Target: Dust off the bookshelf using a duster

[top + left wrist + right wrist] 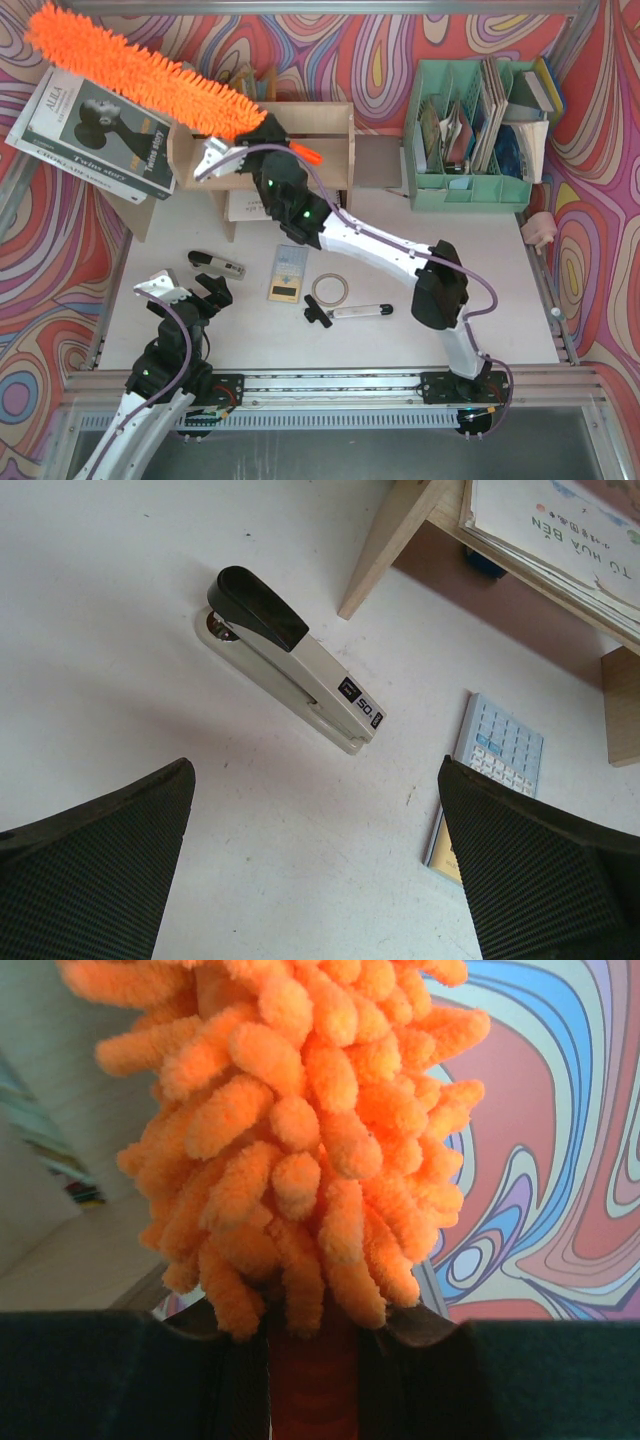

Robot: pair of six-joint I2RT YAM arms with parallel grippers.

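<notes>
Plainly the right end effector [315,1360] is pinching the long, bright orange fluffy microfibre duster [140,75] by its slim handle. That is likely the best hold, since the head looks light and soft. It is slanting up-left above the low plywood bookshelf [335,120]. The left end effector [315,860] is hanging spread.

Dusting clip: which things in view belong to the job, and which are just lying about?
Part of the job:
- duster, its handle clamped in the right gripper
- bookshelf

Just lying about:
- stapler
- calculator
- tape ring
- pen-like tool
- green file organiser
- book
</notes>
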